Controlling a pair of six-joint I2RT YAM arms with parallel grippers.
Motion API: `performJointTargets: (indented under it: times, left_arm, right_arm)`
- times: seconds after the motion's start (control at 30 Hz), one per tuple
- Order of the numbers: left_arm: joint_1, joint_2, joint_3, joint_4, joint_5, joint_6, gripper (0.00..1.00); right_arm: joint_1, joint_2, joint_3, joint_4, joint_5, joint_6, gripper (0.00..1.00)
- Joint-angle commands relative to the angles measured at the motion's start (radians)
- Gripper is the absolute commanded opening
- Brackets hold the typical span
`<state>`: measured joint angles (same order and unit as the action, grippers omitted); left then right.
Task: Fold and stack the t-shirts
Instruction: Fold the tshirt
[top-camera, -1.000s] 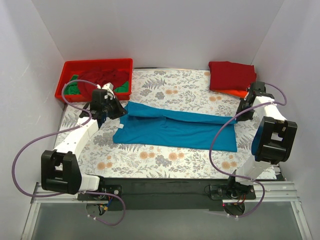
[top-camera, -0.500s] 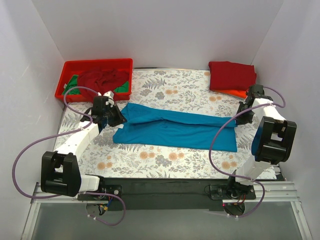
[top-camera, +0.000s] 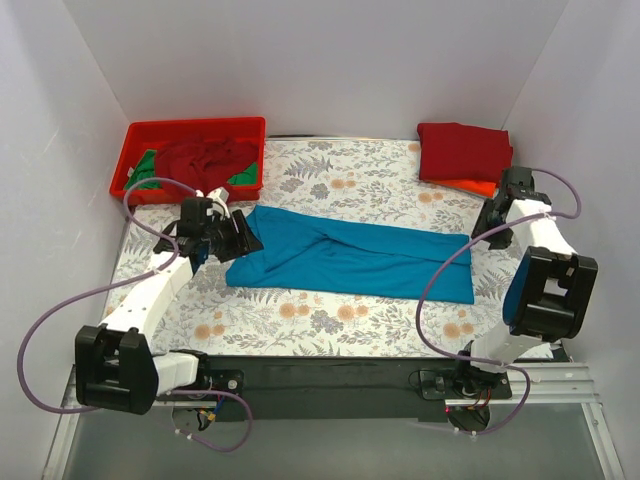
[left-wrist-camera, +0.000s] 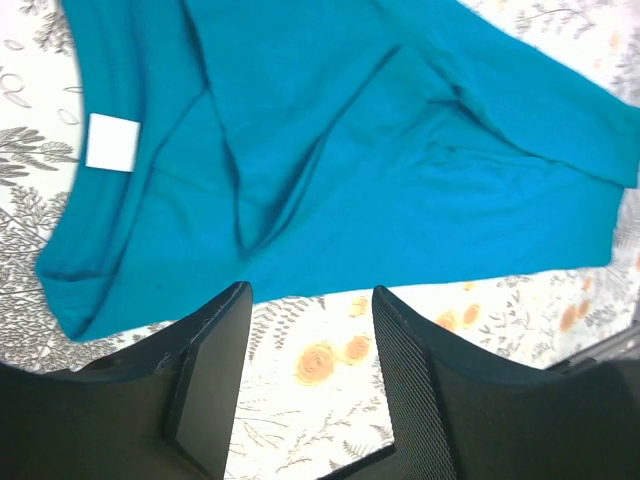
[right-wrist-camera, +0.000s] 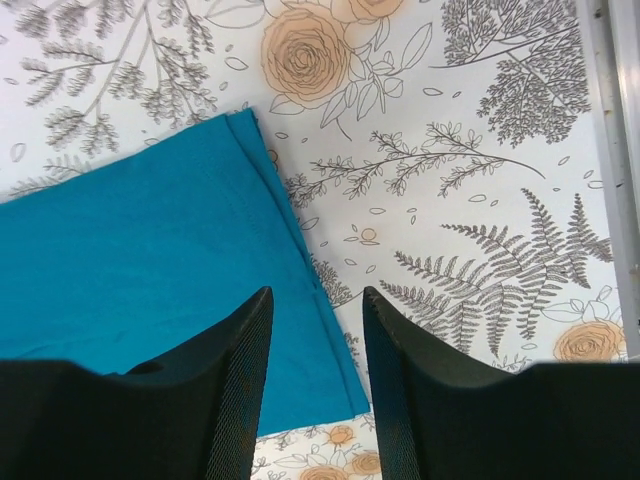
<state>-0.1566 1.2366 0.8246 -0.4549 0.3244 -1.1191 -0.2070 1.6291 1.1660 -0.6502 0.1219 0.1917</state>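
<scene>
**Long fold laid, cross fold due**

The shirt (top-camera: 350, 258) is spread across the middle of the table (top-camera: 340, 315) as a long blue band, collar end toward the table's left and hem end toward its right. One long side appears to be turned over onto the body. The lengthwise fold is therefore judged to be in place, though creases are seen near the collar, beside the white label (left-wrist-camera: 112, 142).

The left gripper (left-wrist-camera: 310, 295) is held over the table's left part, at the near edge of the collar end. Its jaws are about half open and nothing is held between them. The right gripper (right-wrist-camera: 317, 297) is held near the table's right edge, above the hem corner, also with jaws parted and nothing held. Whether either set of fingers touches the cloth cannot be told from the wrist views.

At the table's far-right corner a stack (top-camera: 462, 150) of folded shirts is kept, dark red over orange. At the far-left corner a bin (top-camera: 135, 150) is set with a loose heap (top-camera: 205, 155) of red and green garments in it, so more shirts are judged to be left.

For the next move, a fresh grip is called for. One end of the band would be pinched at both corners and carried over toward the other end. The creases by the collar would best be drawn flat first, lest they be shut into the fold. Transfer to the stack is not yet due.
</scene>
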Motion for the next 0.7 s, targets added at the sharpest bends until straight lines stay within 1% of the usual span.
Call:
performJointTargets:
  times: [0.0, 0.13, 0.17, 0.23, 0.27, 0.43, 0.5, 0.67]
  left_arm:
    - [-0.003, -0.051, 0.002, -0.021, 0.057, 0.005, 0.51]
    - [-0.029, 0.069, 0.065, 0.019, 0.038, 0.005, 0.51]
    - [-0.038, 0.122, 0.082, 0.044, 0.038, 0.004, 0.51]
    - [-0.073, 0.173, 0.132, 0.08, 0.042, -0.007, 0.51]
    - [-0.098, 0.235, 0.157, 0.108, 0.048, -0.013, 0.51]
    - [-0.193, 0.421, 0.315, 0.166, 0.084, -0.05, 0.52]
    - [-0.221, 0.495, 0.341, 0.188, 0.104, -0.071, 0.52]
    - [-0.241, 0.557, 0.346, 0.222, 0.059, -0.1, 0.5]
  right_arm:
    - [0.029, -0.078, 0.032, 0.004, 0.009, 0.015, 0.48]
    - [0.106, -0.075, 0.081, 0.02, -0.08, 0.014, 0.48]
    - [0.147, -0.066, 0.086, 0.026, -0.102, 0.017, 0.48]
    - [0.205, -0.037, 0.092, 0.044, -0.168, 0.034, 0.48]
    - [0.234, -0.025, 0.09, 0.053, -0.203, 0.058, 0.47]
    - [0.355, 0.047, 0.073, 0.107, -0.265, 0.11, 0.47]
    - [0.374, 0.066, 0.064, 0.129, -0.271, 0.114, 0.47]
    - [0.385, 0.104, 0.058, 0.136, -0.278, 0.112, 0.46]
